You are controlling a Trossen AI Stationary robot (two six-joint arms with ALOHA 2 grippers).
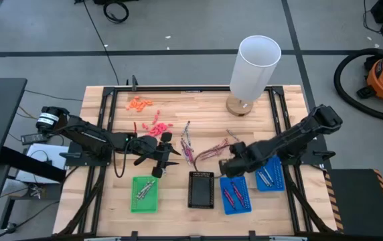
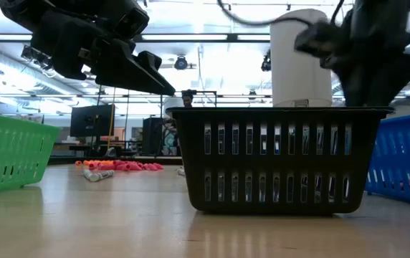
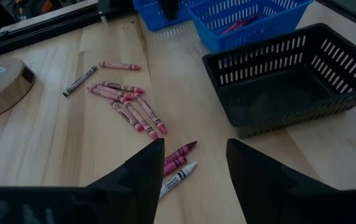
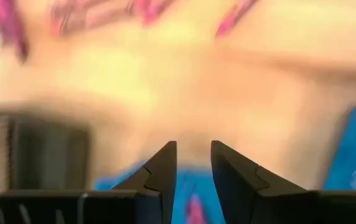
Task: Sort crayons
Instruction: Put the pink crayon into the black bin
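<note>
Loose crayons lie on the wooden table: an orange heap (image 1: 140, 102), a pinkish-red heap (image 1: 157, 127), and mixed pink, maroon and grey ones (image 1: 190, 146) at mid-table. My left gripper (image 1: 161, 161) hovers open above the table. Just past its fingertips (image 3: 193, 149) lie two maroon-red crayons and a silvery one (image 3: 179, 163). My right gripper (image 1: 226, 164) points down, open and with nothing in it (image 4: 193, 146), over the far edge of a blue tray (image 1: 235, 194) with red crayons in it. A green tray (image 1: 144, 194) and a second blue tray (image 1: 270, 175) also hold crayons.
A black tray (image 1: 201, 189) stands between the green and blue ones along the near side. A tall white cylinder on a round wooden base (image 1: 253, 70) stands at the far right. Black frame rails run along the table's edges.
</note>
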